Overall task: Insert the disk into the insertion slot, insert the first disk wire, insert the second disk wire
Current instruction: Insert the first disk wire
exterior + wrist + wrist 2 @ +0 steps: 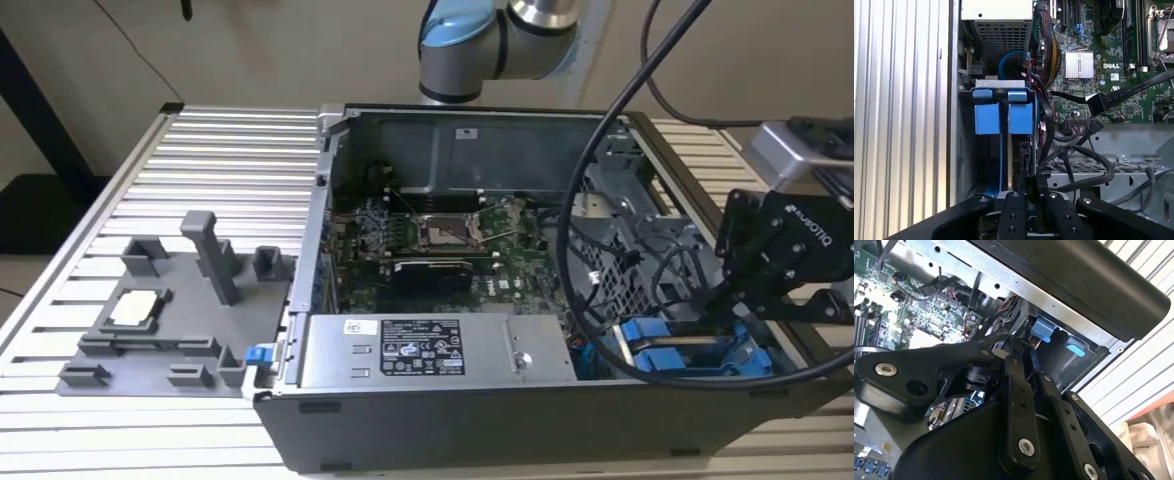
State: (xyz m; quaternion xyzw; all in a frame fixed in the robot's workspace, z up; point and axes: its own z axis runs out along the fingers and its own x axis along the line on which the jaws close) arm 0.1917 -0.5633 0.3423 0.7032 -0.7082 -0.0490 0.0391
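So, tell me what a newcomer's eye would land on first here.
The open computer case takes up the middle of the exterior view, with its green circuit board laid bare. Bright blue carriers stand out in the case's corner at the exterior view's lower right. The black end effector reaches in right there.

Two blue carriers (986,118) (1020,118) (side by side), one computer case (534,425).

The claw (1029,182) is matt black, with bright metal screws (1026,446). The blue carrier frames (1020,117) look like smooth, faintly glossy plastic. The computer case (534,420) is matt dark grey outside; the tabletop (214,150) is ribbed pale metal.
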